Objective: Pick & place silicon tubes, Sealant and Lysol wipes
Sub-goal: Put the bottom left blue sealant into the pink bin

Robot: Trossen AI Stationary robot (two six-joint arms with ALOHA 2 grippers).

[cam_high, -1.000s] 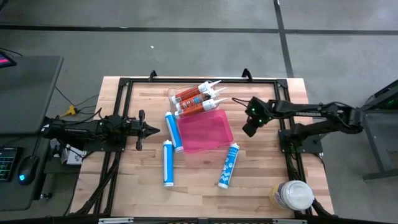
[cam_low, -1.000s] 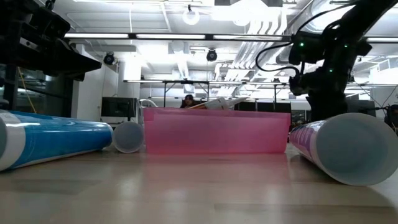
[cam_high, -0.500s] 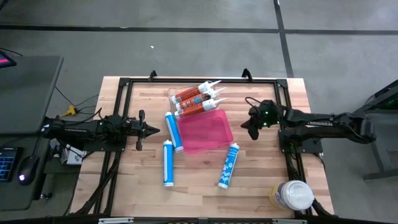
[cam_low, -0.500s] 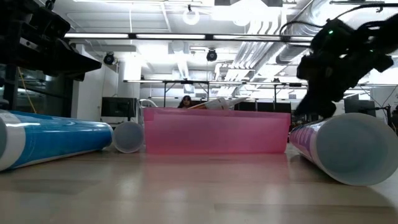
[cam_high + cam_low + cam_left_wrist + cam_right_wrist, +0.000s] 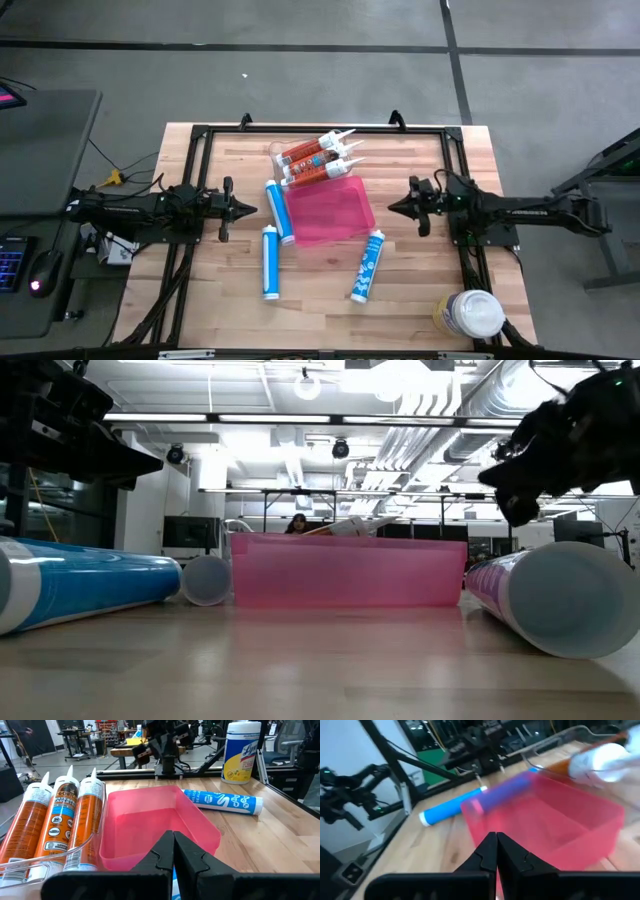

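Observation:
A pink bin (image 5: pixel 330 210) stands at the table's middle. Three orange caulk tubes (image 5: pixel 318 157) lie side by side at its far edge, and they also show in the left wrist view (image 5: pixel 55 820). One blue tube (image 5: pixel 278 212) lies along the bin's left side, another (image 5: pixel 269 262) lies nearer, and a third (image 5: pixel 367 265) lies near right of the bin. The Lysol wipes canister (image 5: pixel 470 313) stands upright at the near right corner. My left gripper (image 5: pixel 250 210) is shut and empty left of the bin. My right gripper (image 5: pixel 392 208) is shut and empty right of the bin.
A black frame rail (image 5: pixel 320 128) runs around the work area on the wooden table. Bare wood (image 5: pixel 320 320) lies between the blue tubes and the near edge. In the low view the bin (image 5: pixel 345 570) stands between two tube ends (image 5: pixel 560 600).
My right arm has come up from a lower, downward-pointing pose. It now lies level and points toward the table's left, at the bin. Its gripper has stayed just right of the bin. The tubes, the bin and the canister have not moved.

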